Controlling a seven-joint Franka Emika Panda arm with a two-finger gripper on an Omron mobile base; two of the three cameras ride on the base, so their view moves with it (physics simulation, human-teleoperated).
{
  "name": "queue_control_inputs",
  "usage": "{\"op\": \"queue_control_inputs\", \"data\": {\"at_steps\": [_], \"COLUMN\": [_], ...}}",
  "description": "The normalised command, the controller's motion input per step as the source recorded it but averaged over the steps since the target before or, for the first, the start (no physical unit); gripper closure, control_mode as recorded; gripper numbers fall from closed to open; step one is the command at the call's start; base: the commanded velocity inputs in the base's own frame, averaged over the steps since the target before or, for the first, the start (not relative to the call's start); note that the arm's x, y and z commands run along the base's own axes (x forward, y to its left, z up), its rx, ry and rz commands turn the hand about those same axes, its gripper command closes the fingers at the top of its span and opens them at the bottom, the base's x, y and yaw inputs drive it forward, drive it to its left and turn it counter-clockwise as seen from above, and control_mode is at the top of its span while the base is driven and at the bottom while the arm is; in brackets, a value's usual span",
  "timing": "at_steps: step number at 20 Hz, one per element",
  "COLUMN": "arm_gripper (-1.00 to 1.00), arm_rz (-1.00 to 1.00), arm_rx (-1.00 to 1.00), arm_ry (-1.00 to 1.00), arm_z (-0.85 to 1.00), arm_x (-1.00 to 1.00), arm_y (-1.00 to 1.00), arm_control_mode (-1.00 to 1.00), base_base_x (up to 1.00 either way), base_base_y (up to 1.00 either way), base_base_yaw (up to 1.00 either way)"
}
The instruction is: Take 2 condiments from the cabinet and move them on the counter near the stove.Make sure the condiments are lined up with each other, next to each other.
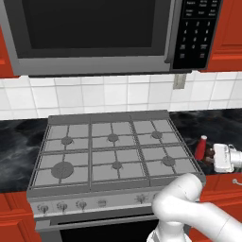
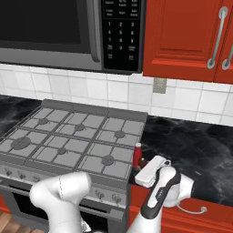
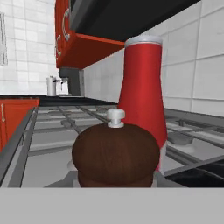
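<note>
The slim red bottle with a pale cap stands upright on the black counter, just right of the stove. The squat dark-brown shaker is right beside it, on the side away from the stove. My gripper reaches in low from the right and is shut on the shaker. From the right base, the bottle, shaker and gripper cluster at the stove's front right corner. In the hand view my fingertips show on either side of the shaker, with the bottle close behind it.
The red wall cabinet with curved silver handles hangs shut above the counter. A steel-and-black microwave hangs over the stove. The white tiled wall backs the counter. Red base cabinets lie below.
</note>
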Motion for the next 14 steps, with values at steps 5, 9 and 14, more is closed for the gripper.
{"op": "queue_control_inputs", "data": {"at_steps": [5, 9, 14], "arm_gripper": [-1.00, -1.00, -1.00], "arm_rz": [-0.06, -0.02, 0.00], "arm_rx": [0.00, 0.00, 0.00], "arm_ry": [0.00, 0.00, 0.00], "arm_z": [-0.11, 0.00, 0.00], "arm_x": [0.11, 0.01, -0.12], "arm_y": [0.04, 0.00, -0.01], "arm_control_mode": [-1.00, -1.00, -1.00], "base_base_x": [0.00, 0.00, 0.00], "base_base_y": [0.00, 0.00, 0.00], "base_base_yaw": [0.00, 0.00, 0.00]}}
